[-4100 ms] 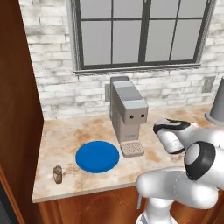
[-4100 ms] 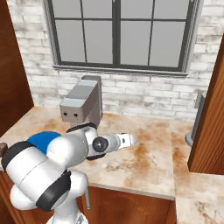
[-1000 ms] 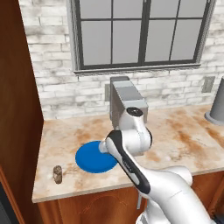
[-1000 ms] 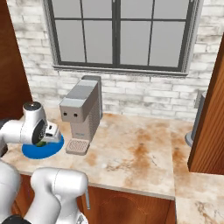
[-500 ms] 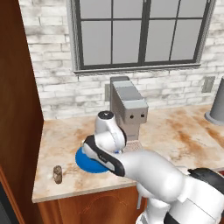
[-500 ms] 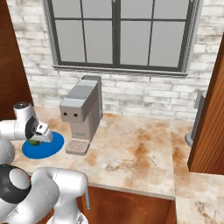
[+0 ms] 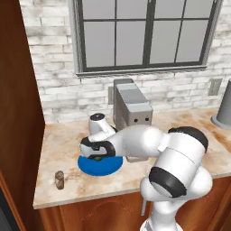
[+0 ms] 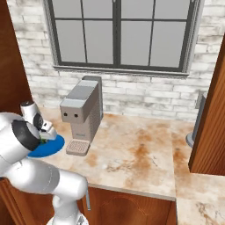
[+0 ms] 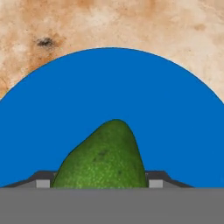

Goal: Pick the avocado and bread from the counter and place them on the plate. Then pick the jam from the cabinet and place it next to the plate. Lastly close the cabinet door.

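My gripper (image 7: 96, 152) hangs low over the blue plate (image 7: 103, 166), which lies on the beige counter (image 7: 180, 131) left of the coffee machine. The green avocado (image 9: 105, 159) sits between my two fingertips, just above the plate (image 9: 112, 87), and the jaws are shut on it. From the right base view the gripper (image 8: 44, 135) shows at the far left with a bit of green avocado (image 8: 42, 141) over the plate (image 8: 49, 147). The small brown bread (image 7: 59, 179) stands upright near the counter's front left corner, apart from the plate.
A grey coffee machine (image 7: 132, 113) stands just right of the plate, close to my arm. The tall reddish-brown cabinet (image 7: 18, 90) walls in the counter's left end. A grey cylinder (image 7: 223, 108) stands at the far right. A brick wall and a window run behind.
The arm has swung left and down from in front of the coffee machine, bringing the avocado low over the plate. The bread has not moved.
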